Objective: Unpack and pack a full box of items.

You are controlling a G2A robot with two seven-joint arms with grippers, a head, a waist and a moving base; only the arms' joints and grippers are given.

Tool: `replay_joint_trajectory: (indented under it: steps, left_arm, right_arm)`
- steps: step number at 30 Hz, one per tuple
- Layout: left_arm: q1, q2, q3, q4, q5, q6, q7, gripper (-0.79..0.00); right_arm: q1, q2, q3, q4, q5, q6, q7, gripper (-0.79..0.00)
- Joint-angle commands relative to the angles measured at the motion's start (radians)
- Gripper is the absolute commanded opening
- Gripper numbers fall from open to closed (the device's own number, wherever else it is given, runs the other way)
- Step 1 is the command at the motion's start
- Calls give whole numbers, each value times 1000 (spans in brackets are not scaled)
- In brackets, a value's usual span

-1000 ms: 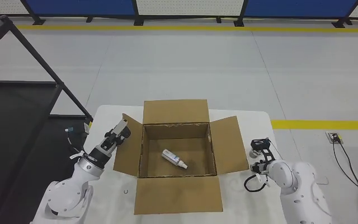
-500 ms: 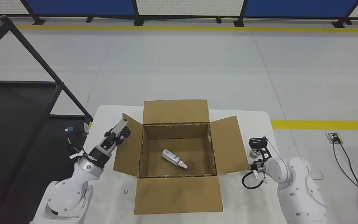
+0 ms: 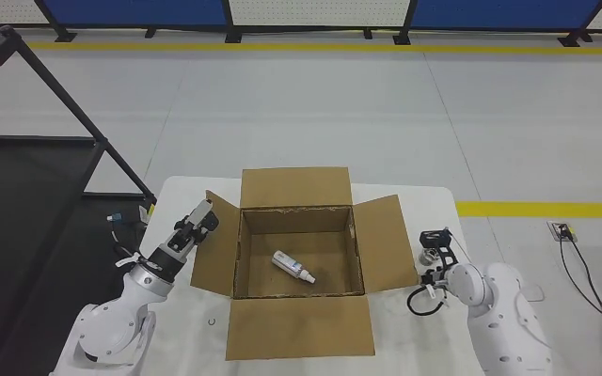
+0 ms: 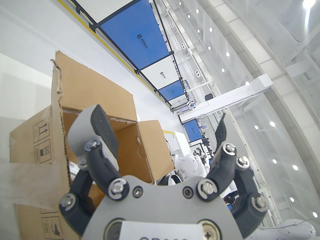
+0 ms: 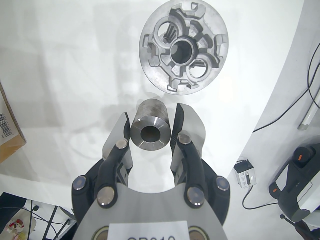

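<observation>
Right gripper (image 5: 152, 116) sits just right of the box (image 3: 297, 324), jaws around a steel sleeve (image 5: 150, 128) next to a cast metal disc (image 5: 183, 59) on the worktop (image 5: 62, 51), though I can't tell if it's gripping. My guess is unpacked stuff gets lined up there. Inside the box there's one small spray bottle (image 3: 293, 266) lying flat. Left gripper (image 4: 160, 116) is by the box's left flap, jaws apart and empty.

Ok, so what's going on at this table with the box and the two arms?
A two-armed robot is working at an open cardboard box on a white table. One small bottle lies inside. The right gripper sits around a metal cylinder standing on the table beside a round cast metal part; whether it is gripping is unclear. The left gripper is open and empty, by the box's left flap.
</observation>
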Motion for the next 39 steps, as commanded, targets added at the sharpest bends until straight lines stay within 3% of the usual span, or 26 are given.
replay_joint_trajectory:
  steps: [1,2,3,4,13,22,25,32,39]
  left_arm:
    - [0,0,0,0,0,0,0,0]
    - [1,0,0,0,-1,1,0,0]
    - [1,0,0,-1,-2,1,0,0]
    - [1,0,0,-1,-2,2,0,0]
    - [4,1,2,-4,-1,-5,-3,0]
    - [43,1,-17,-26,-9,-24,19,0]
    - [58,1,-25,-32,-13,-30,30,0]
    - [82,1,-37,-39,-21,-43,42,0]
    - [92,1,-39,-47,-20,-50,47,0]
  right_arm:
    - [-7,3,6,-26,-5,7,0,-225]
    - [-11,4,10,-45,-5,12,-1,-142]
    - [-17,6,15,-66,-7,18,0,-111]
    - [-22,8,22,-96,-9,26,0,0]
    - [-77,17,82,-412,52,88,3,0]
    - [-110,13,-24,-723,43,123,-50,0]
    - [-122,13,-76,-778,77,67,-59,0]
    - [-15,1,-318,-690,28,-23,19,0]
    - [182,-51,-605,-407,20,5,46,0]
